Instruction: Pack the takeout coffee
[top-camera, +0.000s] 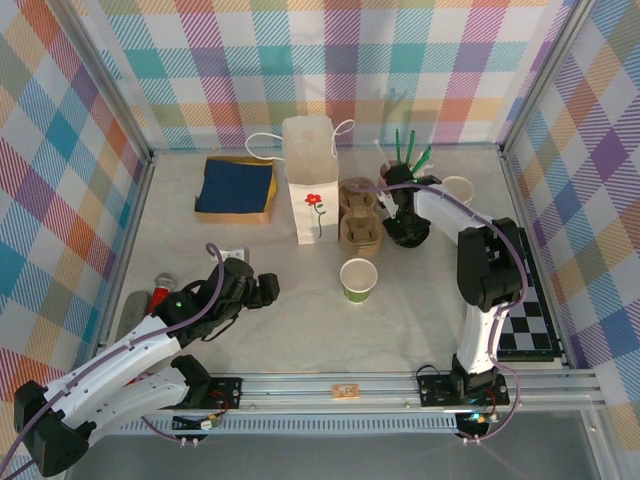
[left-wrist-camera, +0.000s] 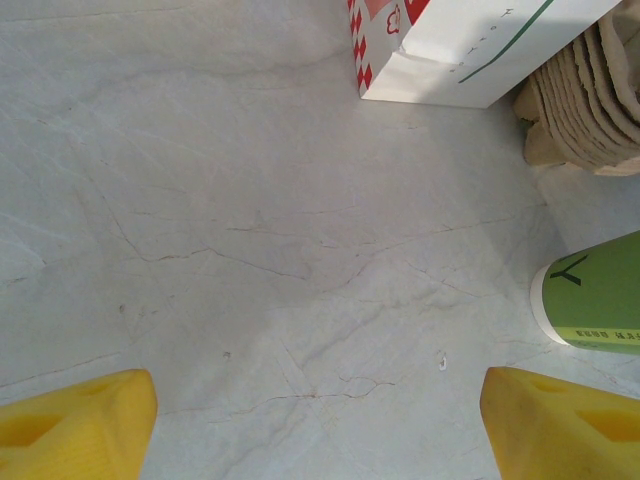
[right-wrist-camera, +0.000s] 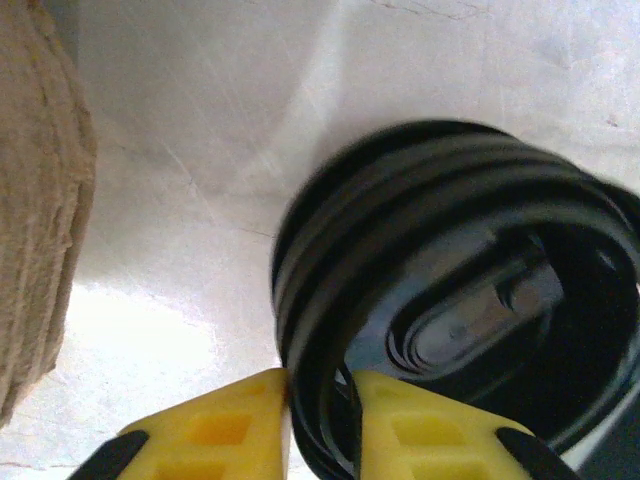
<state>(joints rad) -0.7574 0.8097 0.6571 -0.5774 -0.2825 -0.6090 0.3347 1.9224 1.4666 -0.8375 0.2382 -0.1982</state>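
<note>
A stack of round black plastic lids sits tilted in the right wrist view. My right gripper (right-wrist-camera: 320, 410) is shut on its near rim, one yellow finger outside and one inside. No green cup body shows under the lids, so the takeout coffee's cup is hidden or out of view. From above, the right gripper (top-camera: 405, 230) hangs beside the cardboard carriers (top-camera: 358, 215). A lidless green cup (top-camera: 358, 280) with a white rim stands mid-table. My left gripper (top-camera: 262, 290) is open over bare table left of that cup (left-wrist-camera: 600, 300), with nothing between its fingers (left-wrist-camera: 80, 425).
A white paper bag (top-camera: 310, 180) with a red flower stands at the back centre. A box with blue lining (top-camera: 238, 188) lies to its left. A pot of green and white sticks (top-camera: 405, 160) and a white-rimmed cup (top-camera: 458, 188) stand back right. A chequered board (top-camera: 530, 310) lies right.
</note>
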